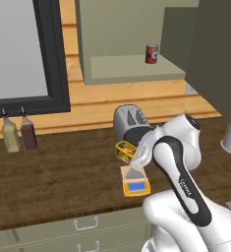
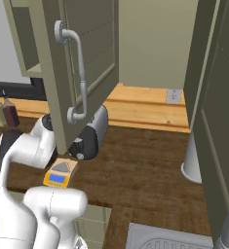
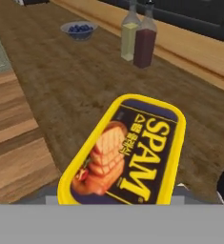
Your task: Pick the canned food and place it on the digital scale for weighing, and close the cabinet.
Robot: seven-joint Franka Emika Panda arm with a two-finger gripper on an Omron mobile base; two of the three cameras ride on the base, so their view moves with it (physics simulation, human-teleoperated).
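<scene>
Your hand (image 1: 132,156) sits just behind the small yellow-orange digital scale (image 1: 135,183) on the dark wooden worktop (image 1: 53,172); it grips a tin. Flat yellow SPAM tin (image 3: 127,151) is held just beside the scale. Olive-green panelled cabinet door (image 2: 82,58) stands open

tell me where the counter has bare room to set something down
Widest bare patch: the dark counter between the two bottles and the digital scale. More room lies between the toaster and the white post. Crowded: toaster, canned food, scale and arm cluster together.
</scene>
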